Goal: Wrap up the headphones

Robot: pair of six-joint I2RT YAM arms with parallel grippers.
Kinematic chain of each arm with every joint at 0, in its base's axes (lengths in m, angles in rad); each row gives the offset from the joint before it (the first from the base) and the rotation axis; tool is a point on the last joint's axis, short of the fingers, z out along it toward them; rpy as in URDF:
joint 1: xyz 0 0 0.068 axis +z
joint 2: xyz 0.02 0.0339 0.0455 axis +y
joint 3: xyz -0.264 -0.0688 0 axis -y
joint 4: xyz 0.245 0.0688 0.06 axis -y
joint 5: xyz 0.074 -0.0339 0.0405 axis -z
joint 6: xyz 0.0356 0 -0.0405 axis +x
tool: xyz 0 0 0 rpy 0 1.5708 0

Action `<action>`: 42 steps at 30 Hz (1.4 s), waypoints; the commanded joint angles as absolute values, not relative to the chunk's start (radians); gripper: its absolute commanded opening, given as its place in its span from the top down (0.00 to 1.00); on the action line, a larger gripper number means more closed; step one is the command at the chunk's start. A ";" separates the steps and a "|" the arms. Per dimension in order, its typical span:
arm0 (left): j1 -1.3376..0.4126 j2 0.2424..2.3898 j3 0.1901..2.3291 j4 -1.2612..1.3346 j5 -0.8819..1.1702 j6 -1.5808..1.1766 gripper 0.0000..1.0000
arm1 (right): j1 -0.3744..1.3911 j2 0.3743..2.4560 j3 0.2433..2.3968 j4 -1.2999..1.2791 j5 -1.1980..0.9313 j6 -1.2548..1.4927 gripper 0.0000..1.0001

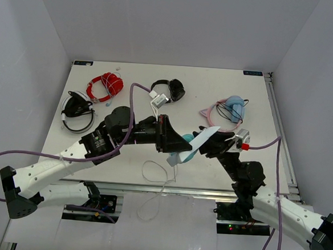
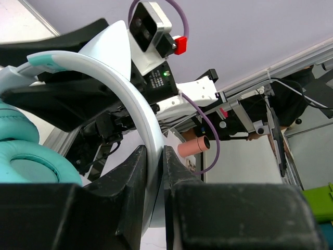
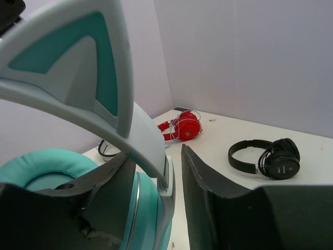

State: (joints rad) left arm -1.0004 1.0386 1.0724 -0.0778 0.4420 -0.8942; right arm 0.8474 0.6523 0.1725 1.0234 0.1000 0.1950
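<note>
The teal headphones (image 1: pixel 189 148) are held up above the table's front middle, between both grippers. Their thin white cable (image 1: pixel 154 173) hangs down in loops over the front edge. My left gripper (image 1: pixel 174 141) is shut on the white headband (image 2: pixel 130 88), which sits pinched between its jaws (image 2: pixel 154 153); a teal cup (image 2: pixel 23 166) shows at the left. My right gripper (image 3: pixel 155 153) is open around the headband's end beside the teal cup (image 3: pixel 62 172), with a gap to its right finger (image 3: pixel 208 187). A cat ear (image 3: pixel 78 57) fills the upper left.
Red headphones (image 1: pixel 106 85) lie at the back left, black headphones (image 1: pixel 170 91) at the back middle, pink-banded light-blue ones (image 1: pixel 229 111) at the right, and a black-and-white pair (image 1: pixel 76 112) at the left. The red (image 3: pixel 182 126) and black (image 3: pixel 268 159) pairs also show in the right wrist view.
</note>
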 commanded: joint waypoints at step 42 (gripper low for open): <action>-1.009 1.279 1.416 -0.709 -0.157 0.106 0.31 | 0.851 0.918 0.765 -0.240 0.209 0.227 0.92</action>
